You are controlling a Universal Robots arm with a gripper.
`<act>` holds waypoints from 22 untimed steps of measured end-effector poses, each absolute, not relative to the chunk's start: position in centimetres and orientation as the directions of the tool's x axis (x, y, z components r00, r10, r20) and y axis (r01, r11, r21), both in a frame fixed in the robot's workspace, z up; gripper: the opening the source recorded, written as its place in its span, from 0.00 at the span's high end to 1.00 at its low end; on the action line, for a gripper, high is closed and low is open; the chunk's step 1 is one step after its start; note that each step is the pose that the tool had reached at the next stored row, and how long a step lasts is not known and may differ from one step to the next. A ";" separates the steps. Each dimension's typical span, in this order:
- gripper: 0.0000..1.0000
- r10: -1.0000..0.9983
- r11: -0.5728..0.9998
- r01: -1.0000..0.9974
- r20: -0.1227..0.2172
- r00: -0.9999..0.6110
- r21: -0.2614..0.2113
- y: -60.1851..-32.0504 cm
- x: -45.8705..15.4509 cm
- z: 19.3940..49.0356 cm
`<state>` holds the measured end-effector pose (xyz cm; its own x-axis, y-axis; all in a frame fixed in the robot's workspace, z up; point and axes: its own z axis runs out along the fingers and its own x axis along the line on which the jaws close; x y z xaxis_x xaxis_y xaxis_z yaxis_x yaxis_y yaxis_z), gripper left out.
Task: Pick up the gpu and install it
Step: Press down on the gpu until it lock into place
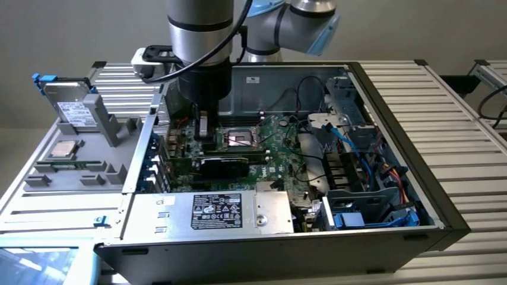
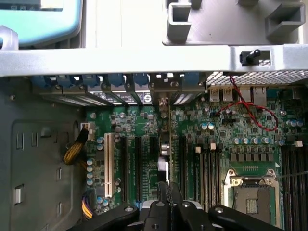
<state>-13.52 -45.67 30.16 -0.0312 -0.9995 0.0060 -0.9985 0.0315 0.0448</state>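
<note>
The gpu (image 1: 231, 164) stands upright on the large green motherboard (image 1: 277, 148) inside the open computer case, its black shroud facing the exterior view. In the wrist view I see the gpu (image 2: 164, 144) edge-on, a thin card running between the expansion slots. Its silver bracket end sits at the case's rear wall. My gripper (image 1: 206, 141) reaches down into the case over the card's middle. In the wrist view the gripper (image 2: 168, 195) has its black fingers (image 2: 160, 204) drawn close on the card's top edge.
An open CPU socket (image 2: 250, 197) lies beside the slots. Blue slot latches (image 2: 115, 79) line the rear wall and red wires (image 2: 250, 113) loop over the board. The power supply (image 1: 214, 211), drive cage and cables (image 1: 317, 148) crowd the case. A grey parts tray (image 1: 75, 160) holding a hard drive sits outside.
</note>
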 end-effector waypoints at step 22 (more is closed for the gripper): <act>0.88 -0.999 0.042 -0.999 0.006 -0.042 0.016 -45.1 -15.3 27.0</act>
